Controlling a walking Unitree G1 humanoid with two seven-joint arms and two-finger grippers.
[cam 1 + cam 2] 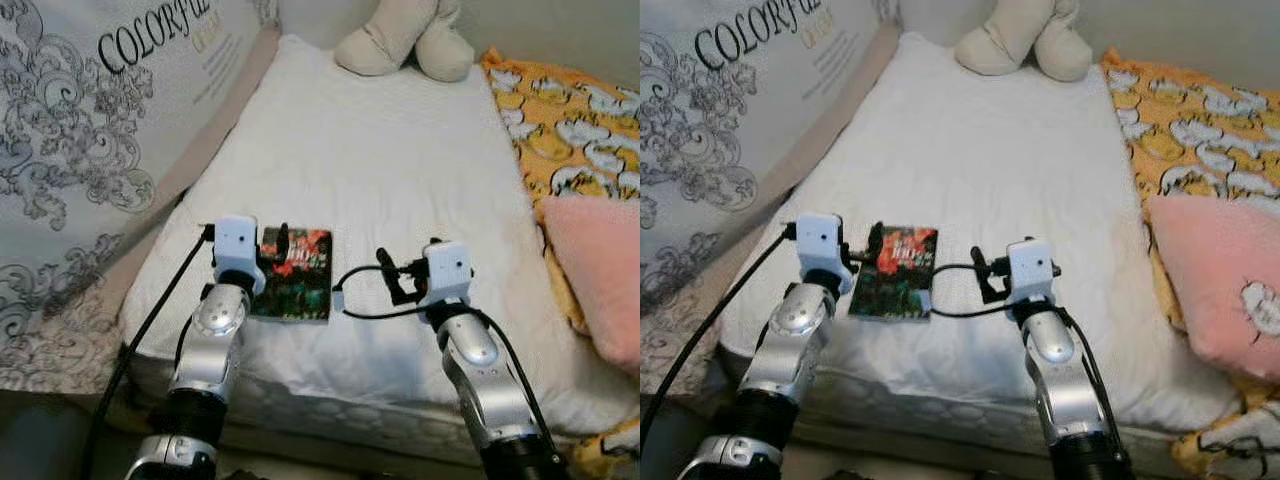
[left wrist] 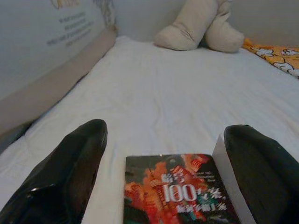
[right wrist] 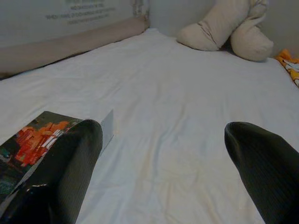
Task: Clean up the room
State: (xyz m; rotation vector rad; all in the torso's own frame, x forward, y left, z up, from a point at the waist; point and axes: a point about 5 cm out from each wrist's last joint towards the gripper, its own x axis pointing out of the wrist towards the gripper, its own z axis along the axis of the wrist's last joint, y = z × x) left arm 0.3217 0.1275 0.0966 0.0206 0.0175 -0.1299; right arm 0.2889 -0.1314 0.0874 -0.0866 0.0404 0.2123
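From the head camera, left eye: the book (image 1: pixel 295 275) lies flat on the white bed (image 1: pixel 400 170), lower middle of the frame, near the front edge of the mattress. The left hand (image 1: pixel 277 243) sits right at the book's far-left corner, and the right hand (image 1: pixel 390 275) hovers just beside its right edge. A stuffed toy (image 1: pixel 405 40) sits top centre, with a pink pillow (image 1: pixel 600 280) at the right edge.

Right eye, same layout, just shifted a bit.

Left wrist camera: the fingers (image 2: pixel 65 177) are spread wide with nothing between them, the book's red cover low in the middle, a bit right of centre.

Right wrist camera: that hand is open too, empty, with the book poking in at the lower left behind one finger (image 3: pixel 60 177).

If the book is what's getting tidied, I'd slide the left hand slightly right so the spine ends up between the fingers. A flat book on a soft mattress is awkward, so get one finger under an edge before closing.
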